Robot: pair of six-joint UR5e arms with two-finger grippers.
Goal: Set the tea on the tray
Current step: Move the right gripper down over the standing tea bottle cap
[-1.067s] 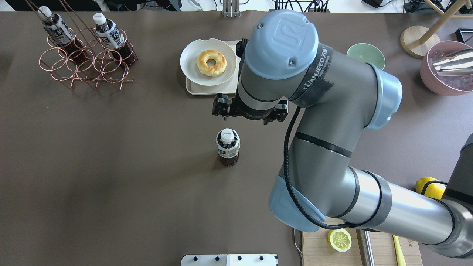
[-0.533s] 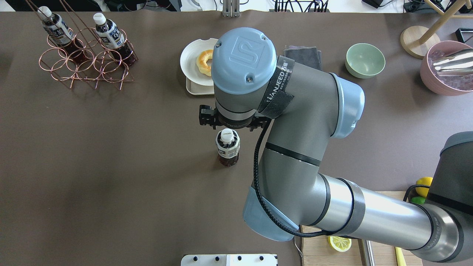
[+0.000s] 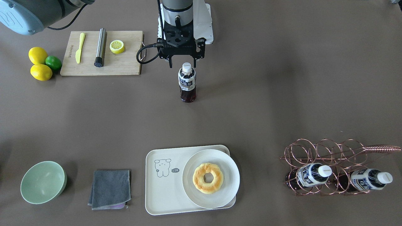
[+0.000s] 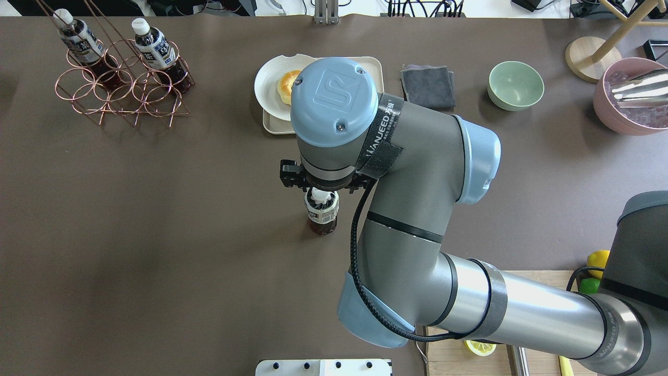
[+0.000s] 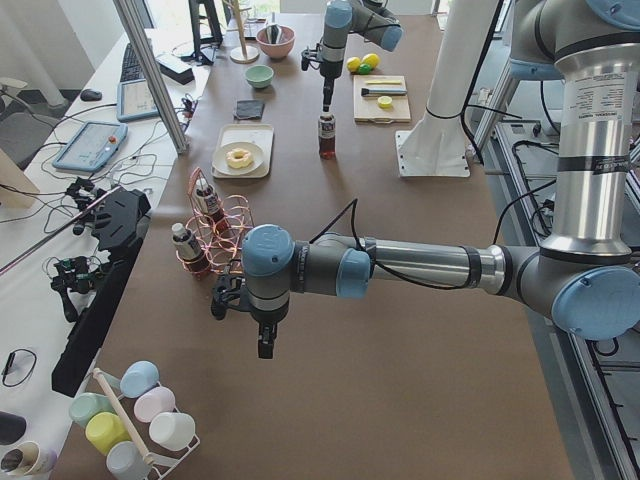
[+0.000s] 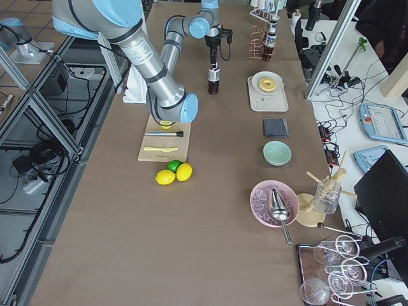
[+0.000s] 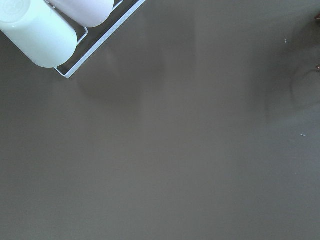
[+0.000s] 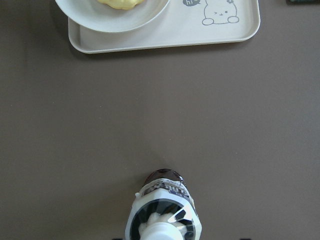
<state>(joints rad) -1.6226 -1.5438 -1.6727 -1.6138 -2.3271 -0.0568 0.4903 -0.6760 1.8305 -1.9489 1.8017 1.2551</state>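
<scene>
Tea (image 3: 187,83) standing upright mid-table; right gripper (image 3: 182,65) hanging directly over its cap. Tray (image 3: 163,191) lying beyond, far from robot. Plate (image 3: 227,185) sitting on tray's robot-left half, donut (image 3: 198,180) lying on plate. Cloth (image 3: 110,188), then bowl (image 3: 42,182), lying to tray's robot-right. Rack (image 3: 317,150) standing to robot-left, holding two bottles (image 3: 311,174).

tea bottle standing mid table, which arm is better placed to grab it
Right. The right gripper hangs directly above the tea, its fingers spread wider than the cap. The left gripper is far off at the other end, beside the pastel cups.
</scene>
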